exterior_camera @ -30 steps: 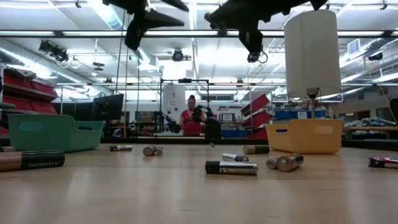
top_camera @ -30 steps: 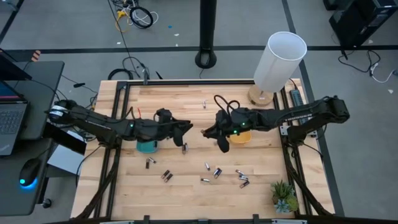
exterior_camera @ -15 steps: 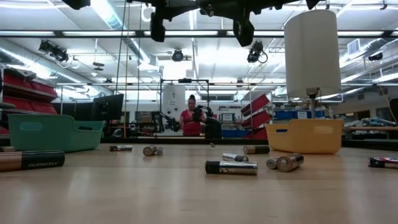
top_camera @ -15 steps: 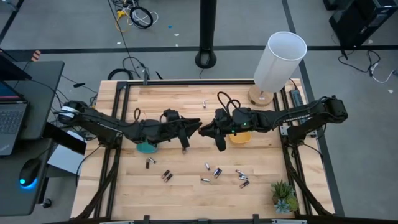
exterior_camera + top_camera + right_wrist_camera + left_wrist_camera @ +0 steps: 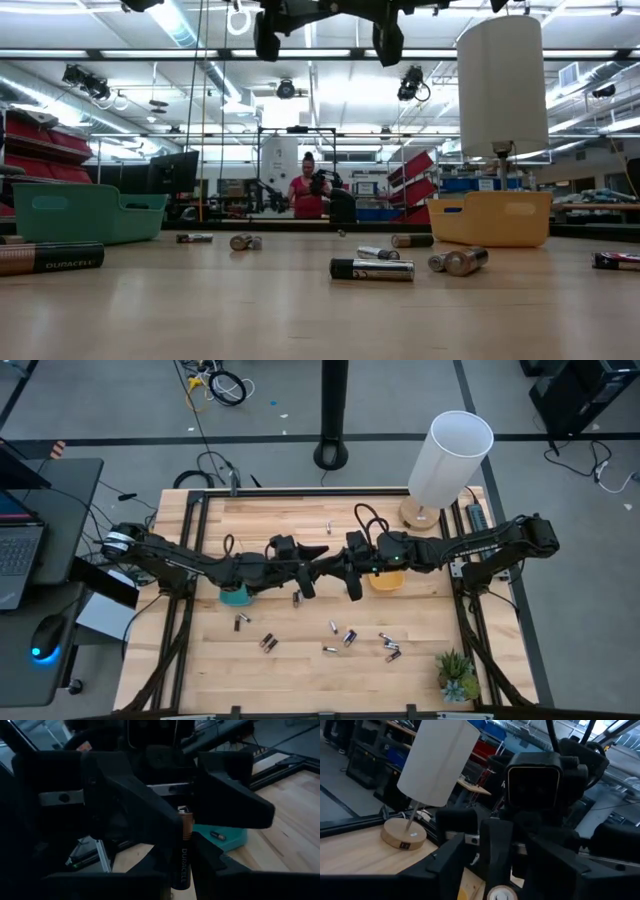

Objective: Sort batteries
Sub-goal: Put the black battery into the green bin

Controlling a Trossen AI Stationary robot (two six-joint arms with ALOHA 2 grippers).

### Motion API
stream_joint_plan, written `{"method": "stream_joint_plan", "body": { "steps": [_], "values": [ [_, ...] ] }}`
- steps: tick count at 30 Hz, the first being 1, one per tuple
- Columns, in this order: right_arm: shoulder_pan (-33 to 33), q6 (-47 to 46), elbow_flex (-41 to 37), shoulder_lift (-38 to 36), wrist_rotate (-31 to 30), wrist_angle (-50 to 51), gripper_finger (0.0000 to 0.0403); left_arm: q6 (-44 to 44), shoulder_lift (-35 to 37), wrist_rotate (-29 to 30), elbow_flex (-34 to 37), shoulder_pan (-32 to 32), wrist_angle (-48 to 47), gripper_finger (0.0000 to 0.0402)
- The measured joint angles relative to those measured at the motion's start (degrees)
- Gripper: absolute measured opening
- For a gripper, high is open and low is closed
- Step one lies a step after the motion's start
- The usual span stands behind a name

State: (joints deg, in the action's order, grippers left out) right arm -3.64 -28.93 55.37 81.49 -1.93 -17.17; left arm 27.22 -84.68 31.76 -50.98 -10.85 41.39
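Observation:
My two grippers meet high over the table's middle. My right gripper (image 5: 336, 567) (image 5: 180, 867) is shut on a black, copper-topped battery (image 5: 181, 847). My left gripper (image 5: 317, 554) (image 5: 497, 845) is open, one finger on each side of that battery's free end (image 5: 500, 894); I cannot tell whether they touch it. Several more batteries (image 5: 349, 637) (image 5: 371, 269) lie on their sides near the front edge, and one (image 5: 297, 597) lies beside the green tray (image 5: 236, 596). The yellow tray (image 5: 386, 580) sits under my right arm. My right gripper holds the battery by its black lower end (image 5: 176, 877), between its two fingers. The battery sticks out forward along the fingers, copper top (image 5: 185, 813) toward my left gripper. It is lifted clear of the table. The picture's lower edge cuts off the exact contact.
A white-shaded lamp on a round wooden base (image 5: 448, 460) stands at the far right corner, with a power strip (image 5: 476, 515) beside it. A small potted plant (image 5: 457, 675) is at the near right corner. Bare wood lies at the table's middle and far left. A person (image 5: 307, 190) stands far behind.
My left gripper has moved a little toward the table's right, up to my right gripper, and its open fingers now straddle the held battery. My right gripper has shifted slightly toward the left. The batteries on the table have not moved.

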Motion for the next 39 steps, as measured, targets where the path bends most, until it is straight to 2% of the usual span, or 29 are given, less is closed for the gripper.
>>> {"method": "stream_joint_plan", "body": {
  "steps": [5, 10, 18, 22, 26, 29, 36, 39],
  "values": [
    [0.0, 0.6, 0.0, 0.0, -1.7, -1.6, 0.0046, 0.1, 0.0, 0.2, 0.0, 0.0, 0.3, 0.0145],
    [-0.4, 2.1, 0.0, 0.0, -3.7, -1.8, 0.0056, 0.0, 0.1, 0.3, 0.0, 0.0, 0.2, 0.0041],
    [-0.8, 2.3, -0.1, 0.1, -6.1, -1.8, 0.0110, -0.1, 0.2, 2.1, -0.1, 0.0, -2.3, 0.0042],
    [-0.8, 1.8, -0.1, -0.4, -6.1, 2.2, 0.0119, -0.2, 2.3, 3.2, 0.1, 0.2, -9.4, 0.0042],
    [-0.9, 2.3, 0.1, -2.1, -6.1, 6.4, 0.0130, 0.2, 6.8, 3.4, 0.2, 0.7, -20.1, 0.0042],
    [-0.9, 2.8, 0.1, -3.5, -6.1, 10.5, 0.0140, 2.7, 11.1, 3.5, 0.2, 1.0, -32.2, 0.0042],
    [-0.9, 2.1, 0.1, -5.0, -8.5, 21.9, 0.0147, 21.0, 19.6, 0.9, 0.2, 1.1, -78.2, 0.0042],
    [-1.6, 2.1, 0.1, -4.5, -8.6, 21.9, 0.0143, 26.5, 20.4, -1.0, 0.8, 1.1, -91.9, 0.0042]
  ]
}}
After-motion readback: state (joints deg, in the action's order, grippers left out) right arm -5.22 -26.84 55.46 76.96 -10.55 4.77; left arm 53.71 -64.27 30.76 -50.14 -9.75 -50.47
